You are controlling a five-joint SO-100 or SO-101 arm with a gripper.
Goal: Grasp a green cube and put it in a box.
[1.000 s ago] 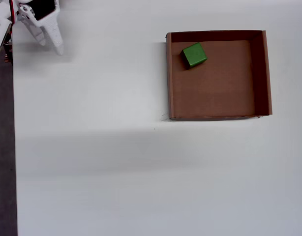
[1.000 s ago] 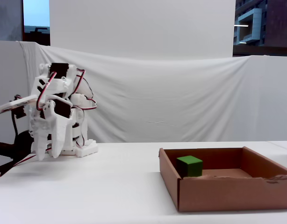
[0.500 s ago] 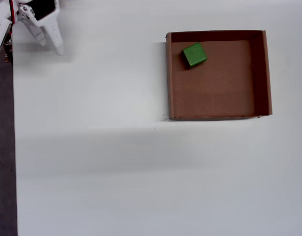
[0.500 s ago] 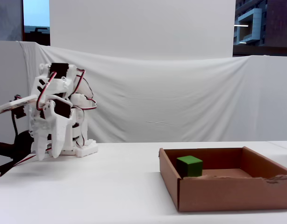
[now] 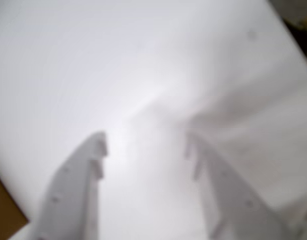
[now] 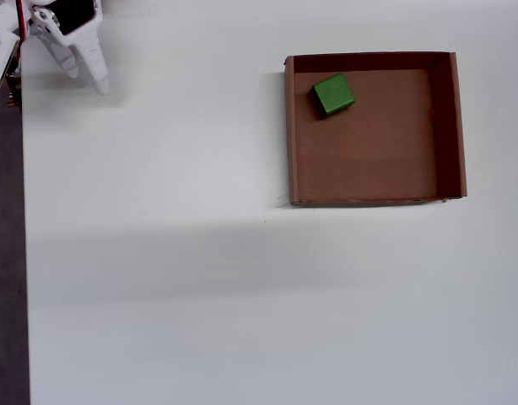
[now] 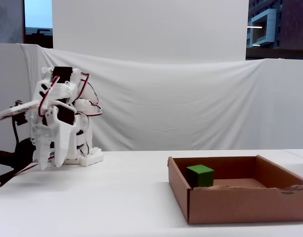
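**Cube's in the box, arm parked**

Gripper [image 5: 146, 145] sits spread apart with nothing between its fingers, folded near the arm's base, well apart from the box [image 6: 449, 126]. Green cube [image 6: 333, 94] rests inside, near 1 corner, so the job looks done to me. Wrist view is blurry, mostly white tabletop [image 6: 158, 253].

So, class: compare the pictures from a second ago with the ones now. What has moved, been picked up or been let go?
Nothing has visibly changed. The cube lies where it did, in the box near its upper left corner in the overhead view. The end effector stays folded back at the table's far left, open and holding nothing.
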